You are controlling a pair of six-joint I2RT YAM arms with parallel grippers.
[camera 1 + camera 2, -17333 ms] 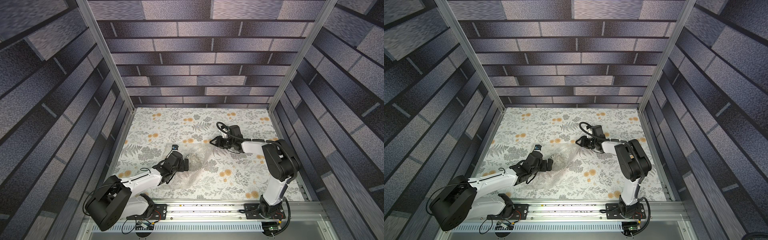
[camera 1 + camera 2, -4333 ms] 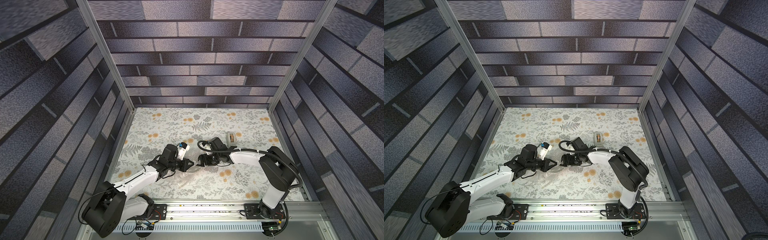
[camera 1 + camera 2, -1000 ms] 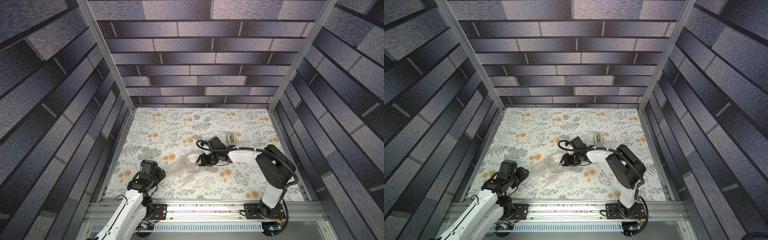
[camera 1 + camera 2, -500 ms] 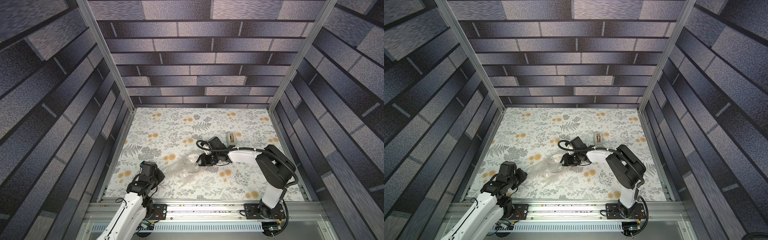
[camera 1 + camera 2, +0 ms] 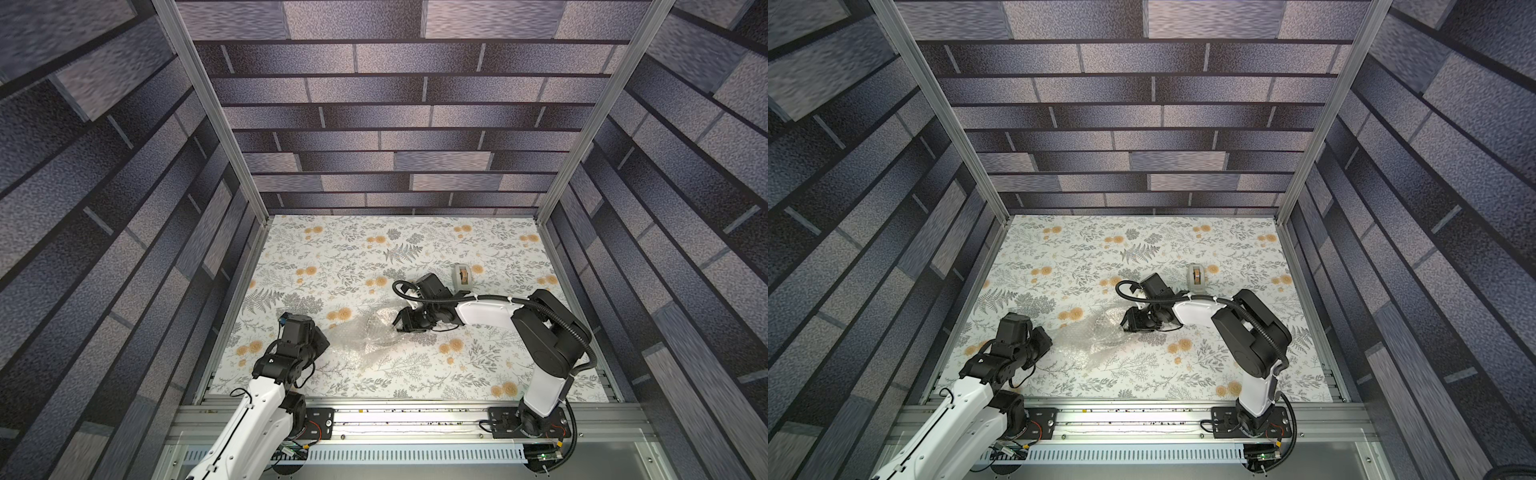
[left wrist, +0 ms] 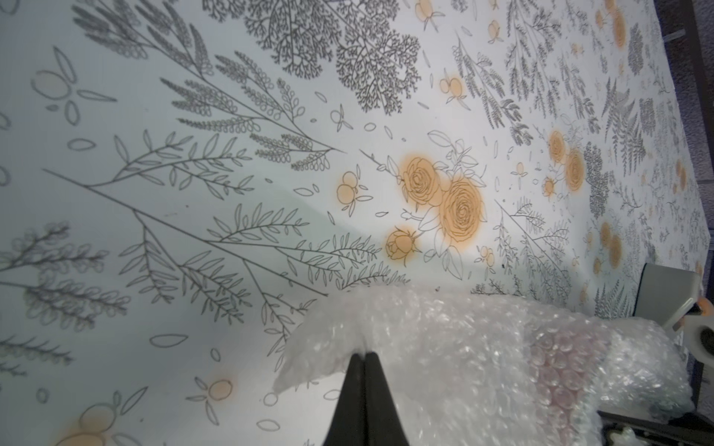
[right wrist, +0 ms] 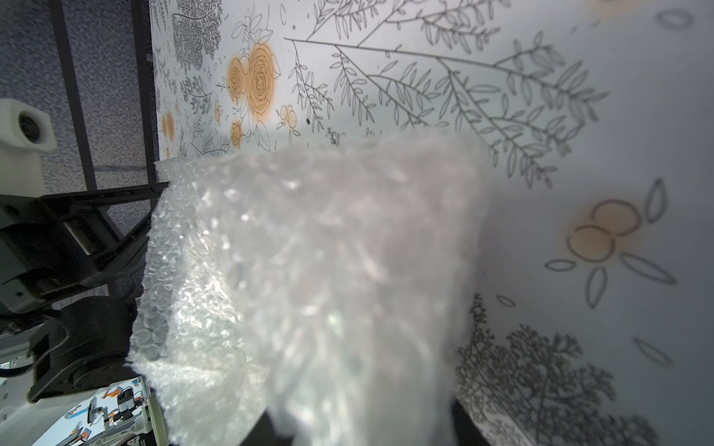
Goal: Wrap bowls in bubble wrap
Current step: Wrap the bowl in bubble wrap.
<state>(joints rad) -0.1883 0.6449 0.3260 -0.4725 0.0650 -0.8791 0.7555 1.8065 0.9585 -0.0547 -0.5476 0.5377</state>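
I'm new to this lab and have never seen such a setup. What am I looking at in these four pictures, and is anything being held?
It is a robot: a left arm and a right arm on a rail, each ending in a two-finger gripper. Two pictures look down from overhead, nearly alike; two come from cameras on the wrists. On the floral tablecloth lie a crumpled sheet of bubble wrap and a grey tape dispenser. The left gripper is shut, pinching the wrap's edge. The right gripper holds the bundled end between its jaws; what is inside is hidden.
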